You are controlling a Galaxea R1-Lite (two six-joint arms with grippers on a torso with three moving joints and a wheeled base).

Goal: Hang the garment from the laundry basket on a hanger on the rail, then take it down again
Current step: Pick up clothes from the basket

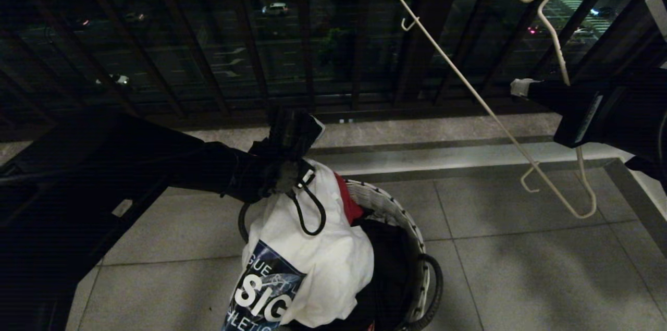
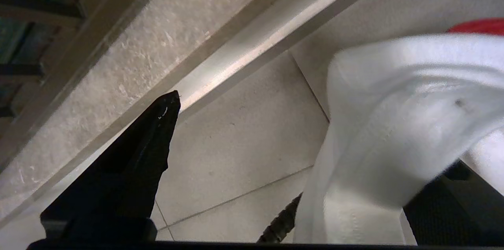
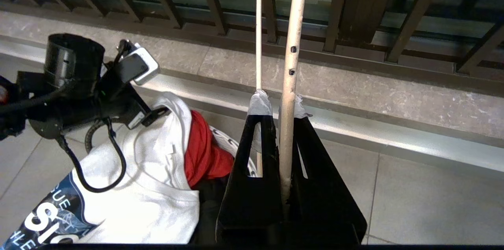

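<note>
White T-shirt [image 1: 318, 253] lies heaped over the laundry basket [image 1: 411, 232], atop a red cloth [image 1: 348, 205]. Left gripper [image 1: 292, 164] reaches its top edge, jaws wide apart. At right, the right gripper [image 1: 526, 87] holds the wire hanger [image 1: 484, 104] aloft, jaws clamped on its arm.

I saw the garment [image 1: 312, 247], a white T-shirt with a blue-and-black graphic and white lettering, heaped high over the left side of the laundry basket [image 1: 411, 227]. That basket was round, white and woven-looking, with black loop handles, standing on the floor tiles. The hanger [image 1: 484, 104], thin white wire with small notch hooks, hung tilted in the air beyond the basket.
</note>
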